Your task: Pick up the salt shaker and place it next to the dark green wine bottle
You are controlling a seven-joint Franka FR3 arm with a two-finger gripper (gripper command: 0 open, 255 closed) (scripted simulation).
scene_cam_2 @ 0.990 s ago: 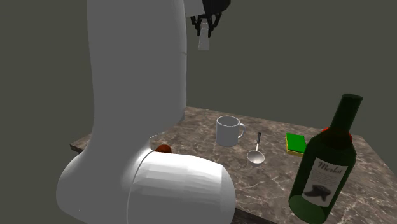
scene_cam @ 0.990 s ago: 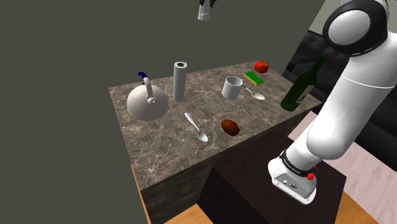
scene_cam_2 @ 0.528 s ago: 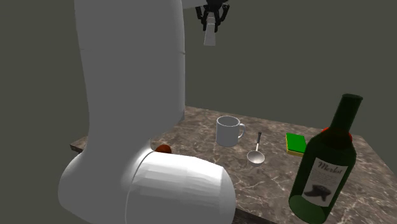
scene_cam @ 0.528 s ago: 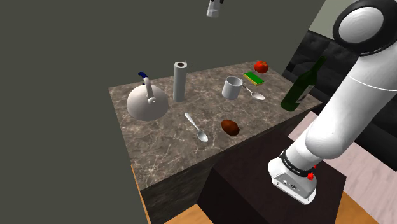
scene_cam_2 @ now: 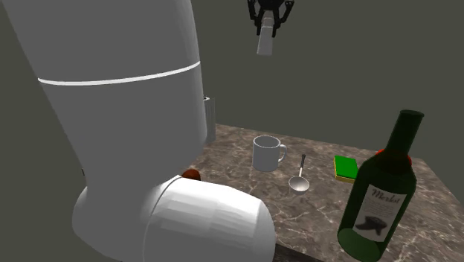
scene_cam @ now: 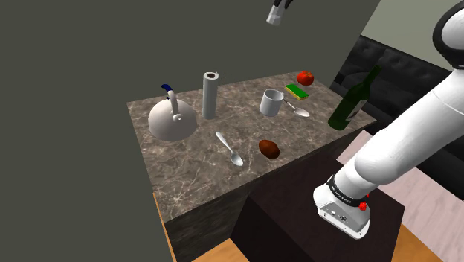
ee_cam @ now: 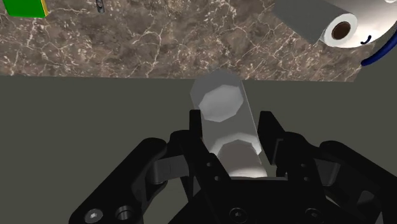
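The pincer (ee_cam: 230, 137) was clamped on the sides of the pale, faceted shaker (ee_cam: 219, 105), held high above the worktop (scene_cam: 186, 160) and well apart from the bottle (scene_cam: 355, 100); it looked light, stiff and smooth, so a mid-body grip seemed safest against slipping.

Grey salt shaker (scene_cam_2: 265, 42) aloft; dark green wine bottle (scene_cam_2: 379, 201) upright.

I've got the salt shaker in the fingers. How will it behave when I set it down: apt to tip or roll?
Probably stiff and light: the salt shaker looks small between the fingers. It is tall and narrow, so it may tip if set down tilted. If it falls, its faceted sides should limit rolling.
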